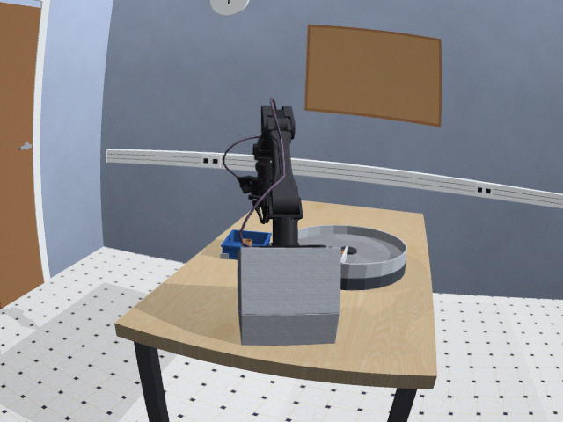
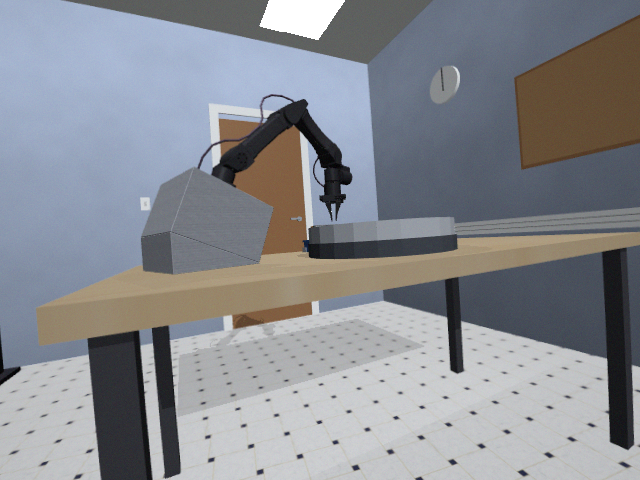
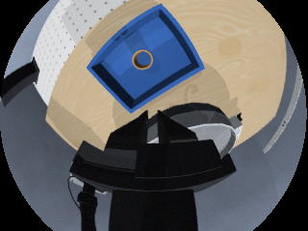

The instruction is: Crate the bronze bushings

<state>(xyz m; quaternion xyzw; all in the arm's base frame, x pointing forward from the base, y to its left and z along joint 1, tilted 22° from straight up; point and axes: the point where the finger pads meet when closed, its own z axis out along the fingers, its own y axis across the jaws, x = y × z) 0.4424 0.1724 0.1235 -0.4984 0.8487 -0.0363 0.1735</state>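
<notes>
The blue crate stands on the table to the left of the arm's base, and one bronze bushing lies inside it. In the wrist view the crate and the bushing lie below and ahead of the fingers. My gripper is slightly open with nothing between its fingertips; it hangs pointing down, between the crate and the near rim of the grey turntable. It also shows in the wrist view. On the turntable a small bronze piece peeks out beside the hub. No steel bushings are visible.
A large grey box stands at the table's front and hides part of the turntable and crate. The turntable has a raised rim. A door and a wall rail lie beyond the table.
</notes>
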